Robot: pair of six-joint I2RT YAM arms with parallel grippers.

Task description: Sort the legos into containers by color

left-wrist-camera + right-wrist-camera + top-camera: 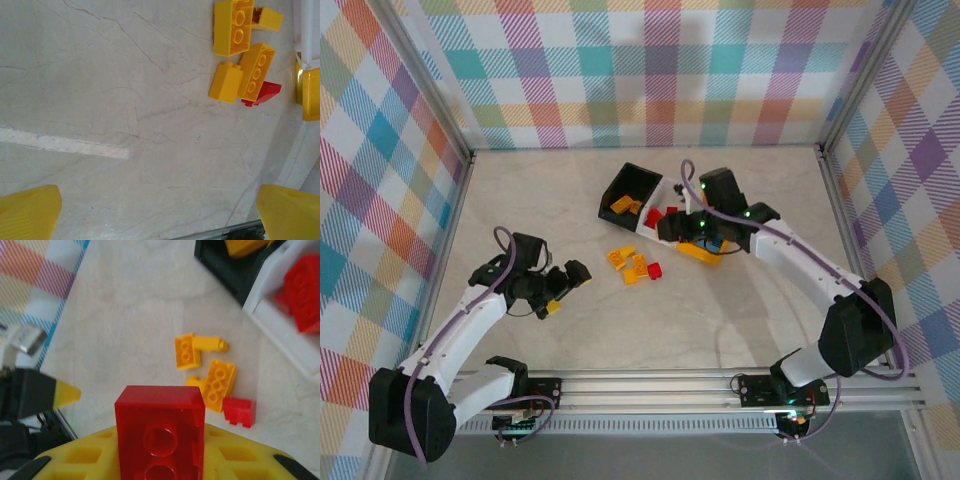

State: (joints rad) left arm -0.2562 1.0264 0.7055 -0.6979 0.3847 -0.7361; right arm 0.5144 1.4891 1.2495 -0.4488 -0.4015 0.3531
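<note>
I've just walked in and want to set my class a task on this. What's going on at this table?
Two robot arms are sorting bricks by color. The right gripper holds a red brick close to the bins. The white bin has red bricks in it, and the black bin has at least one yellow brick. The left gripper hangs open and empty above the table, near a few loose yellow bricks and a loose red brick not yet sorted.

Find the 3 joined containers (660, 210) near the table (520, 200) centre: the black bin (638, 180) holds yellow legos (622, 206), the white bin (654, 222) red legos (672, 213). The right gripper (692, 232) is by the white bin. Loose yellow legos (628, 263) and 1 red lego (654, 269) lie between the bins and the left gripper (567, 290)
</note>
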